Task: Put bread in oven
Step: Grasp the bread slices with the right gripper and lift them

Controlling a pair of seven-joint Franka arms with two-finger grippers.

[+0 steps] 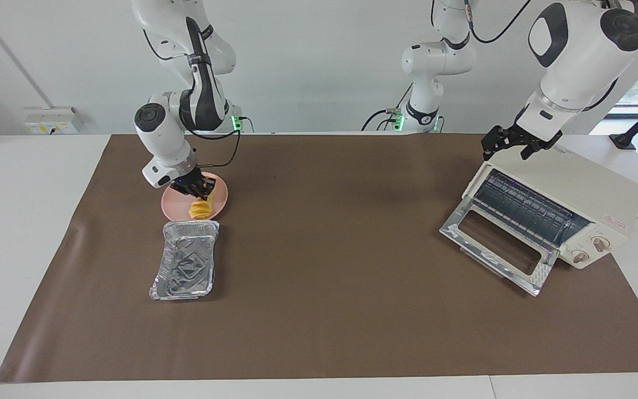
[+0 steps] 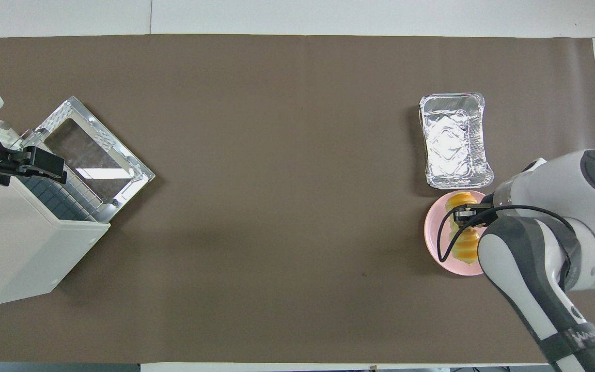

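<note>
While both arms lean over it, the table [image 1: 20, 233] carries a broad brown mat [image 1: 324, 288] that covers nearly all of its top and holds everything else.

Biggest on the mat is the oven [image 1: 579, 194], a cream-white box at the left arm's end, turned at an angle. Its chrome-framed glass door [image 1: 499, 246] is dropped fully open and lies flat in front of it, so the dark wire rack [image 1: 524, 208] shows inside; two knobs [image 1: 590, 250] sit on the front panel beside the opening.

Over the oven's top front edge hangs the left gripper [image 1: 510, 145]. From the overhead camera its dark fingers [image 2: 44, 163] reach out above the rack, but whether they are spread or pressed together I cannot tell.

Well apart, at the right arm's end, a silver foil tray [image 1: 186, 260] lies lengthwise with nothing in it. Just beside it, nearer to the robots, sits a round pink plate [image 1: 170, 204].

On that plate lies the bread [image 1: 201, 209], a ridged yellow-orange loaf running toward the tray. The right gripper [image 1: 201, 194] is down on the loaf, its black fingers [image 2: 464, 213] on either side of the loaf's middle, pinching it while its ends show past them on the plate.
</note>
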